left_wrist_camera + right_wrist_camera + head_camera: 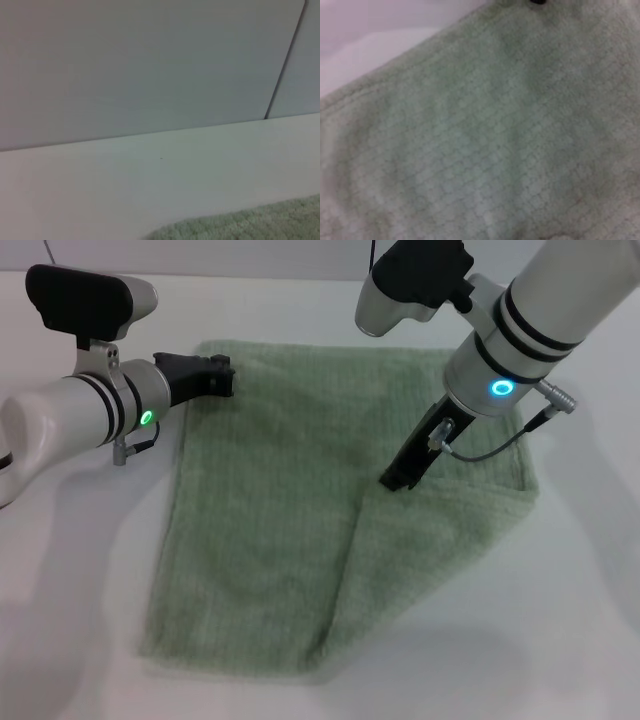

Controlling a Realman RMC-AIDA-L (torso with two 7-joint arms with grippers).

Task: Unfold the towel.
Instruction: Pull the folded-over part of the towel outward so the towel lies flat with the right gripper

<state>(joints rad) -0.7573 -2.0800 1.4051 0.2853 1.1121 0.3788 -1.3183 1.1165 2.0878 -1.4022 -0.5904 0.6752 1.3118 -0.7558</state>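
White table (560,640) fills head view, wall (150,65) behind it in left wrist view with a dark seam line running down to the table edge. The towel (270,520), pale sage-green terry, lies mid-table, mostly flat, its right part folded over diagonally: folded flap's edge runs from near the right gripper down to the near edge, making a triangular double layer on the right side. Faint ribbed lines visible on the cloth. Right arm (540,330) comes in from upper right, white with black bands and a lit cyan ring; right gripper (402,478) points down at the towel at the top of the fold line, tips touching or pressed into the cloth, its fingers nearly closed, can't tell whether cloth is pinched. Left arm (70,415) comes in from the left, low, green light on the wrist; left gripper (222,377) lies at the towel's far-left corner, tips at the edge of the cloth, fingers look close together but can't tell if they hold the corner. Right wrist view is mostly towel texture (485,140), with white table at upper left; left wrist view shows only a strip of towel (250,225). No readable writing, labels or brands anywhere.
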